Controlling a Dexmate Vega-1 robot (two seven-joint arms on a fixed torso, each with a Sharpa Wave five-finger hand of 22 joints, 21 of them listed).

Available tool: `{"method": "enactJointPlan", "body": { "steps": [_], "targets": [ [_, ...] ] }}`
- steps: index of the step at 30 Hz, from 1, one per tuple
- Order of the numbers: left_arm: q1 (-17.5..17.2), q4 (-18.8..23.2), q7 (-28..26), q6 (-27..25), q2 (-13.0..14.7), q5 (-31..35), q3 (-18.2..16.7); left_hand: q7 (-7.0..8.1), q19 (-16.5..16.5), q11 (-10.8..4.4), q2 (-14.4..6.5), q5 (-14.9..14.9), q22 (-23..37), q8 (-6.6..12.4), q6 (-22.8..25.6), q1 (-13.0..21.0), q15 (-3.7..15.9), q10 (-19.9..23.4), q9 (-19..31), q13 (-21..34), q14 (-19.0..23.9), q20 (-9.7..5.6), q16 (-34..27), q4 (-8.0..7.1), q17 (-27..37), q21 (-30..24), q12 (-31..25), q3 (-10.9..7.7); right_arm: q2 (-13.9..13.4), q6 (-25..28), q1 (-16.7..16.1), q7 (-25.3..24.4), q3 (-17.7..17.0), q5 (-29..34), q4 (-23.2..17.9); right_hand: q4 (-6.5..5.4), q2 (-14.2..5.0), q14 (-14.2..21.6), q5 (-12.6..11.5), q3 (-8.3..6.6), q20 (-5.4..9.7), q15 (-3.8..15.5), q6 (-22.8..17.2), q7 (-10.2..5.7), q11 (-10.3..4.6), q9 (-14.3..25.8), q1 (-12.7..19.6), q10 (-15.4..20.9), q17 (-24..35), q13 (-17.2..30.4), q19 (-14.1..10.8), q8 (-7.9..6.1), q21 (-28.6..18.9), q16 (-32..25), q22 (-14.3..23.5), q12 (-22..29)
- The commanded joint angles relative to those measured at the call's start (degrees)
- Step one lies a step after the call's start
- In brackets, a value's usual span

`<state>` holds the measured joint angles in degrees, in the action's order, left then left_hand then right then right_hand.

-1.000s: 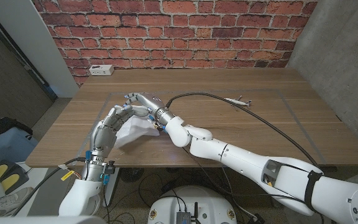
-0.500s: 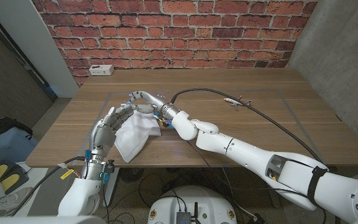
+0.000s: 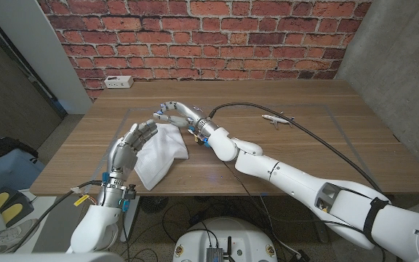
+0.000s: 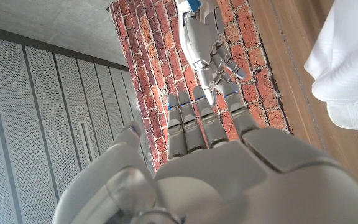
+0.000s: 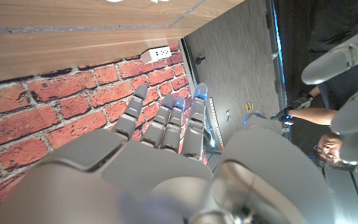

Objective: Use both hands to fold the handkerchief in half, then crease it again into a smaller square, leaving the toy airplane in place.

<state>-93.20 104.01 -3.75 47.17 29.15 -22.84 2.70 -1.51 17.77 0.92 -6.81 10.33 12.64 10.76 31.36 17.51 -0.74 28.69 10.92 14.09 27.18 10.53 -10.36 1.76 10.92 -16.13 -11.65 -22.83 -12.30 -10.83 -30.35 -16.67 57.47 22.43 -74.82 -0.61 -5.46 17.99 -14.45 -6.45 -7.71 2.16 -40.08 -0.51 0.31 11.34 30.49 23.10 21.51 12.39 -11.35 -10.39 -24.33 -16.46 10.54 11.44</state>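
Handkerchief (image 3: 160,152) lies left on the table (image 3: 268,156), airplane (image 3: 278,118) far right.

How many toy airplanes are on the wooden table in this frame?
1. A small white toy airplane sits on the wooden table, on the robot's right side toward the brick wall, well away from the white handkerchief. Nothing suggests another is hidden.

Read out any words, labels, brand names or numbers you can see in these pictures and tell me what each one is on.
No text can be read.
White power strip at the table's far edge: any marking is too small to tell.
Toy airplane: too small to show any lettering.
White handkerchief: plain, no print seen.
Left hand and right hand: no label readable.
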Motion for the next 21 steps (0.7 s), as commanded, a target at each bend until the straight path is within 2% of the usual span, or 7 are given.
{"method": "enactJointPlan", "body": {
  "steps": [1,7,15,21],
  "targets": [
    [0.88,0.32,-2.21,-3.08,-0.07,2.46,0.06,0.16,-0.59,0.03,0.19,0.08,0.18,-0.21,-0.97,-0.34,-0.19,-1.35,0.05,-0.21,-1.77,-0.13,0.27,0.46,-0.09,0.1,0.4,-0.59,-1.65,-0.23,-1.78,-0.61,-4.12,-2.49,-0.97,0.72,-0.89,-0.11,0.41,-1.25,-0.11,0.91,0.83,-0.23,-0.04,0.2,1.69,-0.39,-0.18,0.08,-1.39,-0.17,-0.39,0.07,0.12,0.31],
    [1.37,0.43,-2.89,-4.43,0.18,3.13,0.21,0.44,-1.15,0.03,0.26,0.07,0.08,-0.24,-1.6,-0.29,0.08,-2.28,-0.03,-0.46,-3.73,-0.53,0.5,0.82,-0.22,0.34,0.53,-0.88,-2.1,-0.38,-2.35,-0.11,-5.3,-4.42,-1.27,1.56,-1.55,0.34,1.19,-2.21,0.05,0.79,2.82,-0.26,0.27,0.16,2.67,-0.85,-0.51,0.07,-2.38,0.15,-0.53,0.19,0.09,0.24],
    [1.83,0.85,-3.95,-6.57,0.72,3.98,0.37,0.69,-2.3,0.04,0.39,0.05,-0.16,-0.22,-2.4,-0.26,0.44,-5.0,-0.15,-0.96,-6.34,-0.85,0.54,1.41,-0.43,0.89,1.05,-1.31,-2.91,-0.54,-3.36,0.21,-6.8,-6.64,-1.88,1.82,-1.88,0.66,1.84,-2.65,0.34,0.6,4.28,-0.65,0.39,0.14,2.71,-1.51,-0.68,0.05,-2.84,0.25,-0.51,0.27,0.07,0.06],
    [1.83,1.89,-5.02,-8.64,1.35,5.23,0.28,1.09,-2.62,0.01,0.45,0.03,-0.27,-0.51,-3.49,-0.26,0.34,-5.36,-0.2,-1.17,-7.05,-0.89,0.45,1.64,-0.51,1.06,0.92,-1.46,-3.57,-0.91,-4.23,0.0,-8.06,-8.15,-2.61,2.27,-2.18,0.8,2.2,-3.19,0.41,0.54,5.59,-0.82,0.37,0.1,3.14,-2.06,-0.87,0.02,-3.07,0.35,-0.45,0.4,0.06,-0.08]
  ]
}}
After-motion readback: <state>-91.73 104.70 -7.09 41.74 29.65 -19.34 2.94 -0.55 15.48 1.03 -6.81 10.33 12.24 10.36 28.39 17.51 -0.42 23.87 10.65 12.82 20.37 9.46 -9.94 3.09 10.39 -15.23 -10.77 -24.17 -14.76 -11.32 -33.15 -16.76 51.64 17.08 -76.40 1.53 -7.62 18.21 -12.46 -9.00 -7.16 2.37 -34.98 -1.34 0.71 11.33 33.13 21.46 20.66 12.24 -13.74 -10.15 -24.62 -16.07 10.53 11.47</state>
